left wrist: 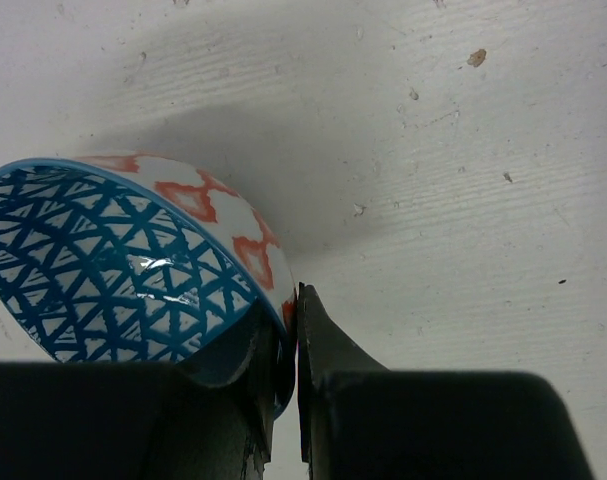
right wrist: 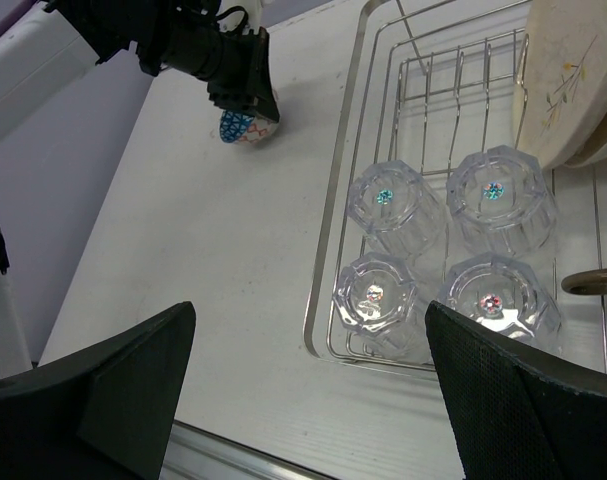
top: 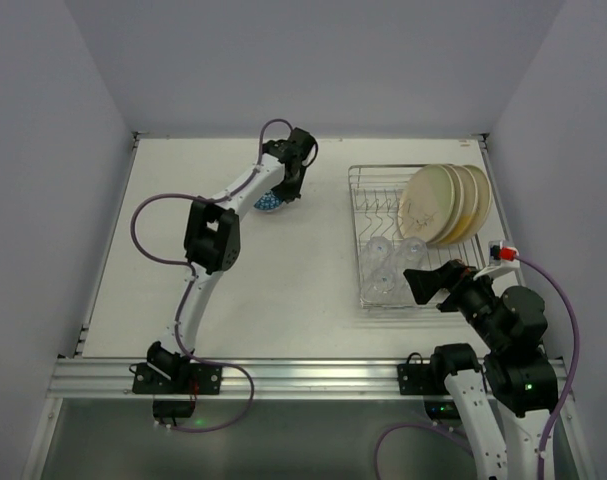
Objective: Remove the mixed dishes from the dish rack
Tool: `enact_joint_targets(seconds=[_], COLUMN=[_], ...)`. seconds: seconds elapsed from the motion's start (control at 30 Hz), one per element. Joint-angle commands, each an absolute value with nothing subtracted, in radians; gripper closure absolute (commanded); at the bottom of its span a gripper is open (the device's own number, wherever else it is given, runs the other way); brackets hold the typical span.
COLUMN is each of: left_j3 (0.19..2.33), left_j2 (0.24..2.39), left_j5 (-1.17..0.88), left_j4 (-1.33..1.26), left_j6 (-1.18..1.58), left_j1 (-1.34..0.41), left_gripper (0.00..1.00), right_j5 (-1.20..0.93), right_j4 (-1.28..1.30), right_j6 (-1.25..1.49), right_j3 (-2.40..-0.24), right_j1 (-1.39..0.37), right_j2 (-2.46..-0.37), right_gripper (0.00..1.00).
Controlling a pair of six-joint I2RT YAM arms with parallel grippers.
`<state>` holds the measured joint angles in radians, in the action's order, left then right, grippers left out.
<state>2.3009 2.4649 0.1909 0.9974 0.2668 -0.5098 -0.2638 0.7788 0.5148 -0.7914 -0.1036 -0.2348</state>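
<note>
My left gripper (top: 286, 190) is shut on the rim of the small blue-patterned bowl (top: 269, 204), holding it tilted low over the table left of the dish rack (top: 359, 232). In the left wrist view the bowl (left wrist: 123, 270) has its rim pinched between the fingers of the gripper (left wrist: 295, 305). The rack holds cream plates (top: 445, 205) upright at its back right and several clear glasses (top: 388, 266) upside down in front. My right gripper (top: 430, 284) hovers open over the rack's near edge. In its view the gripper (right wrist: 309, 320) is empty above the glasses (right wrist: 383, 200), rack (right wrist: 335, 200), plates (right wrist: 568, 80) and bowl (right wrist: 245, 128).
A brown cup handle (right wrist: 591, 283) shows at the right edge of the rack. White walls stand close on the left, back and right of the table (top: 183, 250). A metal rail (top: 283, 378) runs along the near edge by the arm bases.
</note>
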Motion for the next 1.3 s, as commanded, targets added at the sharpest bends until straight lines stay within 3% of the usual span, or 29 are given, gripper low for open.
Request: enact_joint_targets(seconds=[0.0, 0.1, 0.2, 0.27, 0.3, 0.57, 0.67, 0.7, 1.1, 1.27], left_j3=[2.358, 2.352, 2.353, 2.353, 2.352, 2.275, 2.228, 2.206, 1.424, 1.191], left_j2=[2.468, 2.474, 2.48, 2.477, 2.474, 2.3, 2.191, 2.157, 1.233, 1.026], left_j5=[0.23, 0.233, 0.222, 0.219, 0.218, 0.186, 0.196, 0.198, 0.451, 0.44], left_j4=[1.035, 1.032, 1.026, 1.025, 1.023, 0.931, 0.895, 0.881, 0.608, 0.67], left_j6=[0.215, 0.21, 0.207, 0.209, 0.21, 0.248, 0.268, 0.273, 0.497, 0.492], left_j1=[-0.502, -0.505, -0.509, -0.511, -0.511, -0.515, -0.526, -0.529, -0.54, -0.538], left_gripper=[1.0, 1.0, 0.88, 0.75, 0.6, 0.34, 0.15, 0.0, 0.0, 0.0], right_j5=[-0.276, -0.278, -0.279, -0.279, -0.279, -0.27, -0.258, -0.253, 0.056, 0.259], right_j4=[0.775, 0.77, 0.764, 0.759, 0.758, 0.756, 0.753, 0.752, 0.778, 0.71], right_j6=[0.503, 0.505, 0.508, 0.508, 0.509, 0.511, 0.512, 0.512, 0.479, 0.382], right_j3=[-0.798, -0.793, -0.79, -0.788, -0.787, -0.787, -0.79, -0.793, -0.959, -0.994], right_j1=[-0.1, -0.1, -0.1, -0.1, -0.1, -0.098, -0.1, -0.1, -0.098, -0.1], right_j2=[-0.227, -0.23, -0.238, -0.242, -0.242, -0.252, -0.259, -0.273, -0.469, -0.483], right_gripper=[0.01, 0.01, 0.01, 0.01, 0.01, 0.01, 0.01, 0.01, 0.01, 0.01])
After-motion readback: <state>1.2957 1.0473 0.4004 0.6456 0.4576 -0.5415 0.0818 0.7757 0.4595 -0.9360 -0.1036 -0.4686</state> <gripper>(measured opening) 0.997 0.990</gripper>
